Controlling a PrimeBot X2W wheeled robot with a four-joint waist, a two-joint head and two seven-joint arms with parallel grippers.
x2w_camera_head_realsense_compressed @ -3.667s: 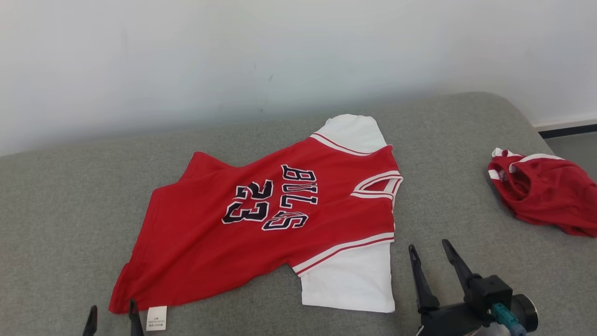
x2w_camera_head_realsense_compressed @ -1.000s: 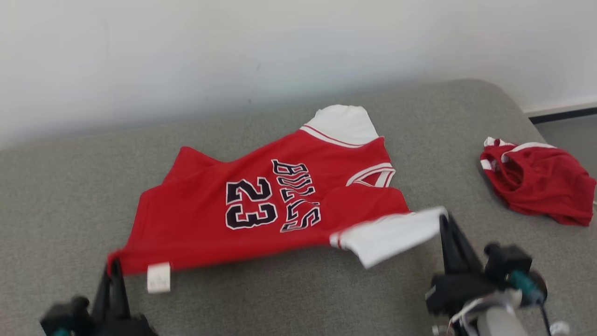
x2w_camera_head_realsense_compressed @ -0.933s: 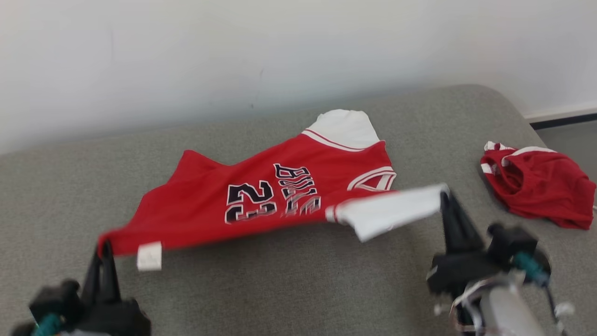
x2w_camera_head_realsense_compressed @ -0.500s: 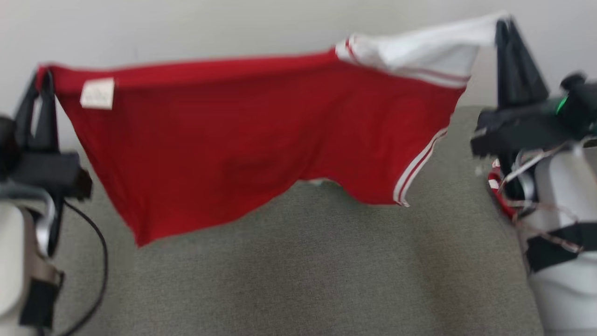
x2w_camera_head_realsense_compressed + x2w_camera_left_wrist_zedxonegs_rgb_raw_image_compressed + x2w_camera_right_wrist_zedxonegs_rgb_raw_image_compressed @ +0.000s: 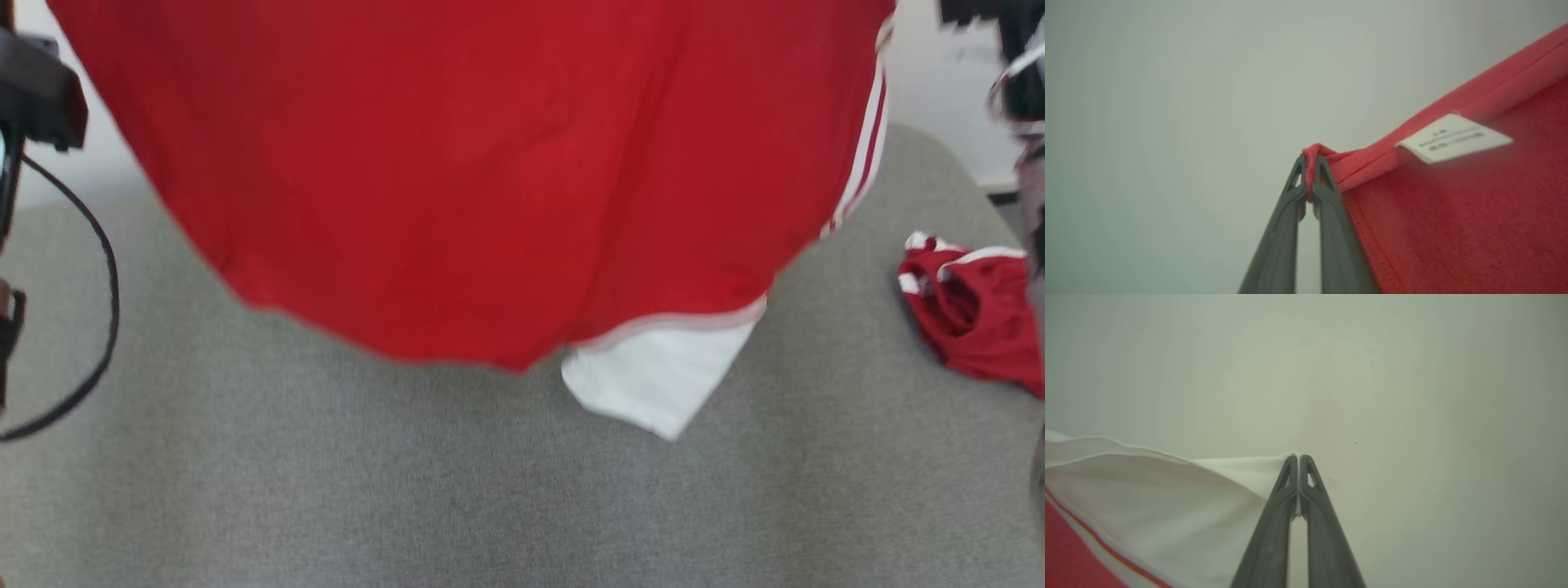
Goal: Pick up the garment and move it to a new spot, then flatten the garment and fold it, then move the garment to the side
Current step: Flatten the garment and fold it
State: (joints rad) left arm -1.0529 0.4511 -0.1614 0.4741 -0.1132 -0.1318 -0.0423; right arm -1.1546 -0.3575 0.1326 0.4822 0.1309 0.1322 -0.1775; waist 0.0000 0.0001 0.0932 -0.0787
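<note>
Red jersey (image 5: 457,180) hangs in the air over grey padded surface (image 5: 490,506), stretched between both grippers. Left gripper (image 5: 1309,163) fingers clamped on bunched red hem corner, just beside white care label (image 5: 1453,136); print too blurred to read. Right gripper (image 5: 1298,459) fingers pinched together on white sleeve (image 5: 1167,498) edge. Second red garment (image 5: 971,314) lies crumpled at right.

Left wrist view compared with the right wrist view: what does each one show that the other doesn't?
Left wrist view: the left gripper pinches a red hem corner of the jersey, with a white care label beside it. Right wrist view: the right gripper pinches the edge of the white sleeve, red-striped trim below. Shared: a shut gripper holding the same jersey up against a pale wall.
</note>
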